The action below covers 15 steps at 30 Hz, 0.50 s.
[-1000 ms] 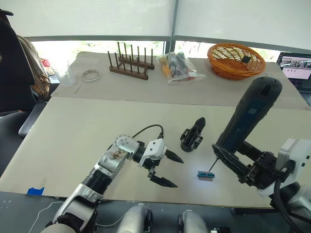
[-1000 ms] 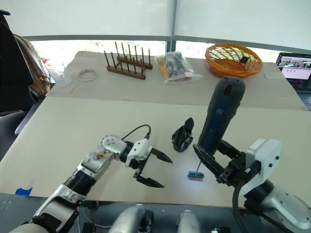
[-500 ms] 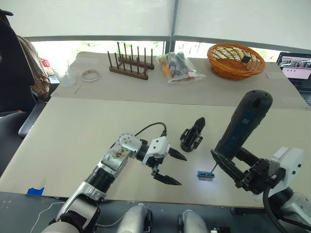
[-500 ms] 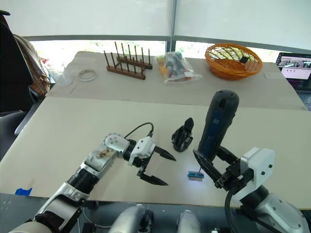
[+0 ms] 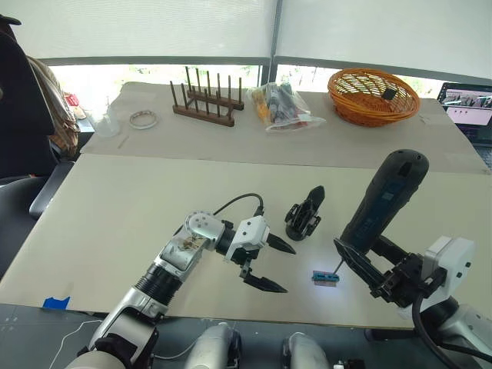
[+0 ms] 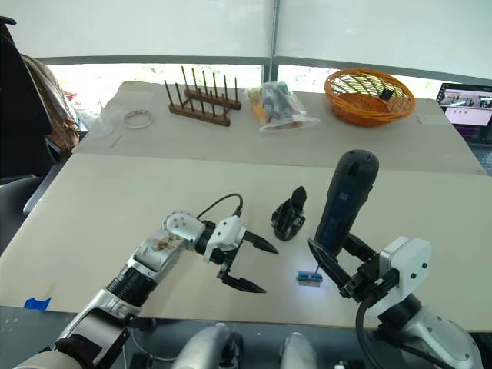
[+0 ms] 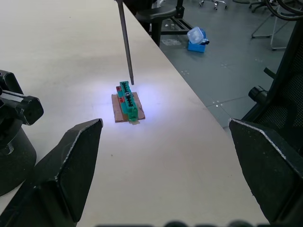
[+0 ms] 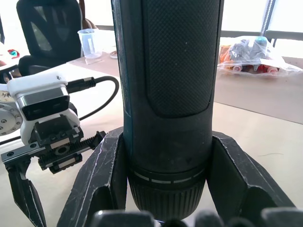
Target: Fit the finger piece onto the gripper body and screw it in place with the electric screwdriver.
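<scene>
The gripper body [image 5: 300, 222] stands mid-table, and the slim black finger piece [image 5: 315, 195] rises from its top, pointing up and away. My right gripper [image 5: 360, 247] is shut on the electric screwdriver [image 5: 382, 198], which is held nearly upright. The screwdriver's bit [image 7: 125, 42] hovers just over a tiny green-and-black block [image 5: 324, 277] lit by the tool's light. My left gripper [image 5: 286, 270] is open and empty, just left of that block and in front of the gripper body [image 7: 14, 127]. The right wrist view shows both fingers [image 8: 102, 179] clamped on the screwdriver barrel [image 8: 168, 71].
Along the far side stand a wooden peg rack [image 5: 204, 104], a plastic bag of parts [image 5: 286, 108], an orange basket [image 5: 373, 96], a tape roll [image 5: 144, 118] and a plastic cup [image 5: 104, 123]. A laptop [image 5: 467, 108] is at far right. The table's front edge runs just below both grippers.
The screwdriver has dropped lower, its bit staying over the green block. My left gripper has shifted a little right toward the gripper body, still open.
</scene>
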{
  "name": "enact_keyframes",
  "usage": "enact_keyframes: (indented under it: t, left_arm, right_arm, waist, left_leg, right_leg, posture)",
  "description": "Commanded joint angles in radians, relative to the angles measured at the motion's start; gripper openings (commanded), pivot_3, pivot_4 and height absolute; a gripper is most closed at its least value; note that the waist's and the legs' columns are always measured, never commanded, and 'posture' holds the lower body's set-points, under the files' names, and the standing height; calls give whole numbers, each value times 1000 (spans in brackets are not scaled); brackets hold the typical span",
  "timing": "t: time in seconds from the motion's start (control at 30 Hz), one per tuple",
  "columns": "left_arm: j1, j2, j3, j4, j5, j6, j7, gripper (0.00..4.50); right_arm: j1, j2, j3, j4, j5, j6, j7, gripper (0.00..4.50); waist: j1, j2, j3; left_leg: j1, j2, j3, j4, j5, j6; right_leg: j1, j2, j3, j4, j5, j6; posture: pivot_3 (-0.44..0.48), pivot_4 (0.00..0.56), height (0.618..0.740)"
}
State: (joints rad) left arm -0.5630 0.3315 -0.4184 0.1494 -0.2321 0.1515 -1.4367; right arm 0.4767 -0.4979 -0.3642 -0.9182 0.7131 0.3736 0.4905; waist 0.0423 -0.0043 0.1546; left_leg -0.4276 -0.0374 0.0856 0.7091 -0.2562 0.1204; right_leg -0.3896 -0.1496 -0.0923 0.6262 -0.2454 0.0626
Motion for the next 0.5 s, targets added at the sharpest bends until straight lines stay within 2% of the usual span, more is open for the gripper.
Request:
enact_keyframes:
  t: [0.03, 0.5]
  left_arm:
    - [-13, -7, -10, -3, 7, -15, 4, 4500]
    - [-12, -13, -11, 7, 17, -33, 7, 4500]
  right_arm:
    - [-23, 8, -9, -19, 1, -53, 8, 1953]
    - [-39, 15, 2, -9, 1, -48, 22, 1953]
  waist:
    - [0, 0, 0]
    - [0, 0, 0]
  left_leg:
    - [0, 0, 0, 0, 0, 0]
    - [0, 0, 0, 0, 0, 0]
  right_leg:
    - [0, 0, 0, 0, 0, 0]
    - [0, 0, 0, 0, 0, 0]
  posture:
    - [0, 150, 740]
    - [0, 150, 740]
